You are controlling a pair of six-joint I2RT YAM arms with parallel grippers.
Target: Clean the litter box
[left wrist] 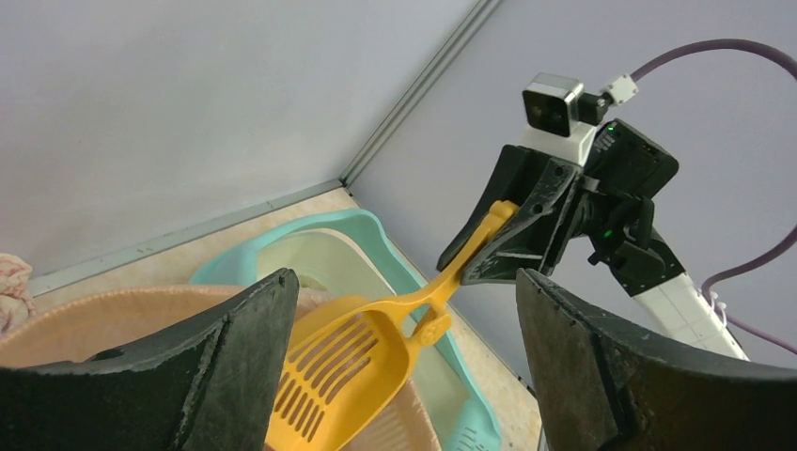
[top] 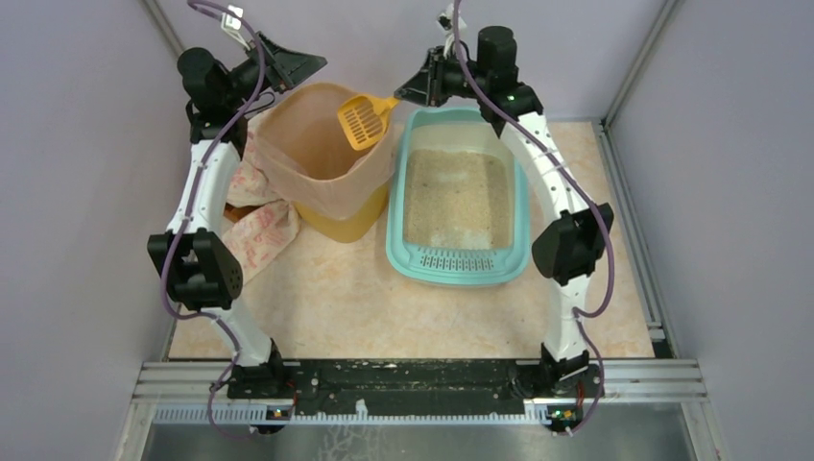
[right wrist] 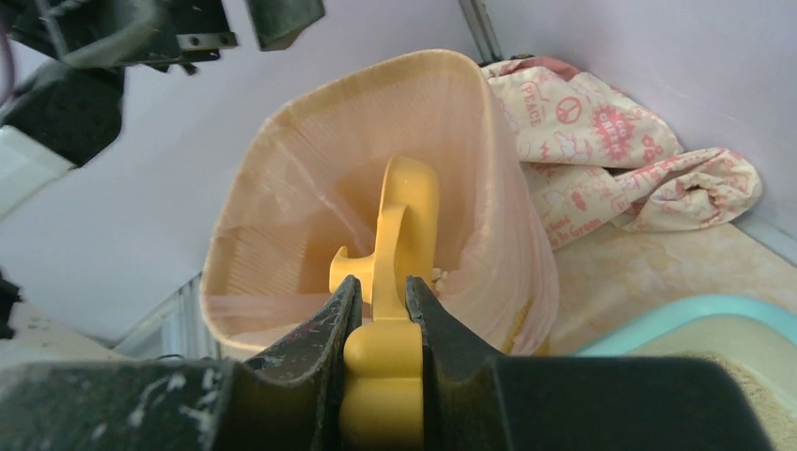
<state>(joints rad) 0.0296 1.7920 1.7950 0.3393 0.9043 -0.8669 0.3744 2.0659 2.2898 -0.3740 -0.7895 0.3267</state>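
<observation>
Pale lilac walls close in on three sides, and down below sits a beige marbled tabletop (top: 326, 298). On its right half lies the large teal rectangular plastic litter box (top: 459, 261), flat on the surface. Its slotted grille faces the arm bases and beige sandy litter is spread across its floor, with a paler patch near the grille.

Just beside it, to the left, stands the round yellow bin with a peach bag liner (top: 350, 226), mouth wide open. A white cloth with pink print (top: 259, 226) lies crumpled against the bin's left side.

Up top, the right gripper (right wrist: 379, 299) reaches across from above the litter box's far end, its two black fingers pinching the handle of a yellow slotted plastic scoop (top: 362, 123). The scoop hangs over the bin's mouth, its head tipped down toward the liner. I cannot tell whether anything sits in the scoop.

The left gripper (top: 299, 63) hovers above the bin's far-left rim, fingers spread wide and holding nothing. From its own camera the scoop shows between them, well beyond the tips.
</observation>
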